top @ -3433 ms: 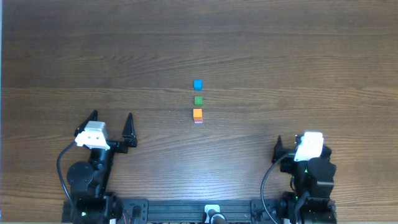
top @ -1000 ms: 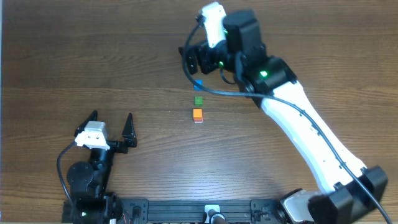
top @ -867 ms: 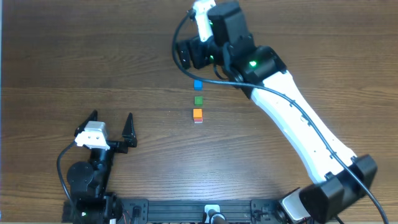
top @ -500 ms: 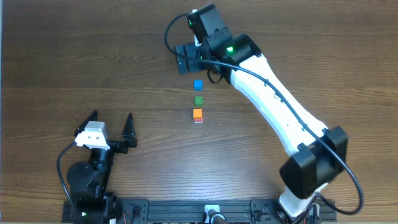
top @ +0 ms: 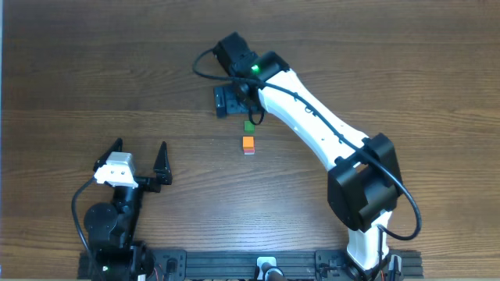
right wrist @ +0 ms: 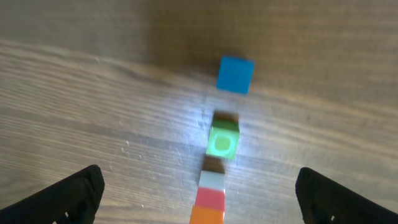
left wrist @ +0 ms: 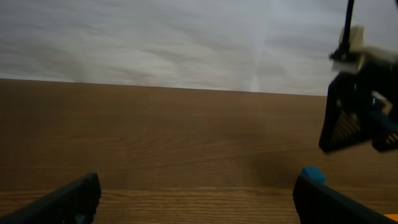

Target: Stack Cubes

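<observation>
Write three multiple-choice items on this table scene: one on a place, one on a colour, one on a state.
1. Where does the green cube lie?
A. Between the blue cube and the small stack
B. On top of the blue cube
C. In the left end effector

2. What colour is the small stack's top cube?
A. Yellow
B. Orange
C. Purple

3. How is the left end effector?
A. Shut on the blue cube
B. Shut on the green cube
C. Open, holding nothing

Answers:
1 A: the right wrist view shows the three in one row, with the green cube in the middle and apart from the others.
2 B: the top view shows orange uppermost.
3 C: its fingers stand wide apart with nothing between them.
</observation>
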Tool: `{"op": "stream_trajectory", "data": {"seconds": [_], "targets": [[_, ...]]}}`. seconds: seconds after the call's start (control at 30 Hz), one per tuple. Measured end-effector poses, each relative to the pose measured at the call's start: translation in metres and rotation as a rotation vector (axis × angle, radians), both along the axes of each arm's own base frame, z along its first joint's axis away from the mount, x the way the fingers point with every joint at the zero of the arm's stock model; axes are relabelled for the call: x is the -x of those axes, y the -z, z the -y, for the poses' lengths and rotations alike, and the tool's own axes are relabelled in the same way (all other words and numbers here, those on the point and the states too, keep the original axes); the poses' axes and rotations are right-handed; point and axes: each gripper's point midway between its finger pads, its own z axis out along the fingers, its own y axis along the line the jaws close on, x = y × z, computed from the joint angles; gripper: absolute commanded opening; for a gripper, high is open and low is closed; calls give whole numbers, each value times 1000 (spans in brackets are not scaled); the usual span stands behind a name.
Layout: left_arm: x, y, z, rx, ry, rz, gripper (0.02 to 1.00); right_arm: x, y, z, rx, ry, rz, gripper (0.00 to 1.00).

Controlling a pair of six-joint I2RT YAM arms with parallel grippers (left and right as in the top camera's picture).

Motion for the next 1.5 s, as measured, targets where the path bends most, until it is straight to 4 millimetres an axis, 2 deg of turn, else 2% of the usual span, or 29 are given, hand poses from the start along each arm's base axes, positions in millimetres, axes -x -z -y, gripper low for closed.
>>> {"op": "stream_trajectory", "data": {"seconds": [0.33,0.6,0.9,1.5], "targets": [[0,0,0,0,0,0,1000,11,27,3,31,45,-62,987],[0,0,0,0,0,0,1000,14,53,4,15,68,-64,910],[0,0,0,0,0,0,1000,20,78,14,21,100,-85,890],[0,0,0,0,0,0,1000,5,92,13,32,89,-38,844]]}}
